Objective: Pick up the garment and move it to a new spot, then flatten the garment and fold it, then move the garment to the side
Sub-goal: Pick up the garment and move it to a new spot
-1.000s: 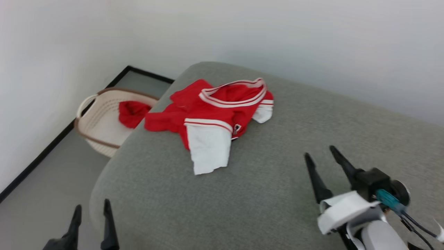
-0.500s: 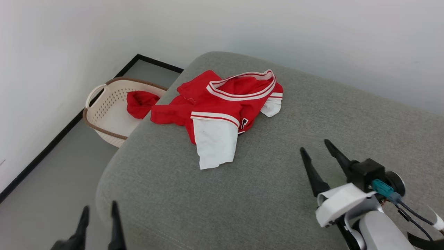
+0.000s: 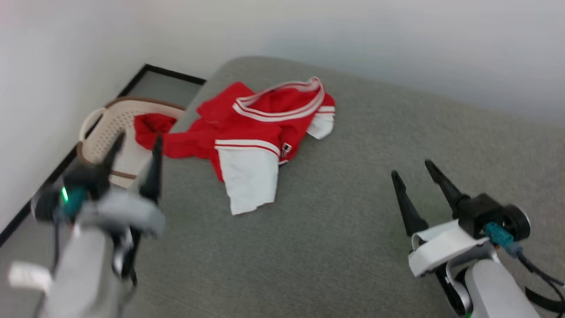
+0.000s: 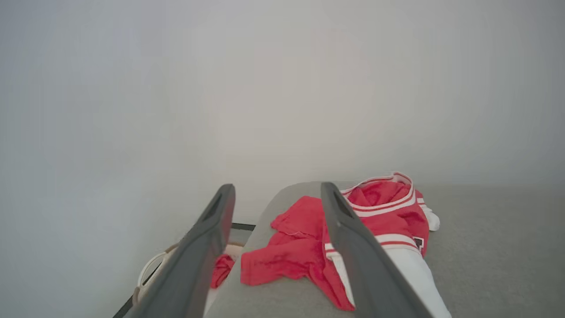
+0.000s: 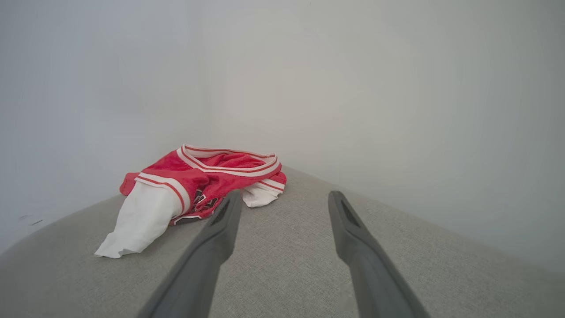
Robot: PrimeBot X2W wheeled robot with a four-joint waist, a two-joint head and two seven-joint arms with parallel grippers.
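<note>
Soft, bright, even indoor light with no hard shadows; the shirt (image 3: pixel 256 128) casts only a faint dark edge on the grey cushion (image 3: pixel 344 185). In the head view the left fingers (image 3: pixel 153 168) and arm are smeared by motion blur, while the right fingers (image 3: pixel 407 207) are sharp. In both wrist views the white wall (image 4: pixel 282 88) looks hazy, dimmer toward the corners.

Grey fabric cushion (image 3: pixel 353 247). Garment (image 3: pixel 260 128) crumpled on it, ahead-left of right jaws, ahead-right of left jaws, touching neither.
</note>
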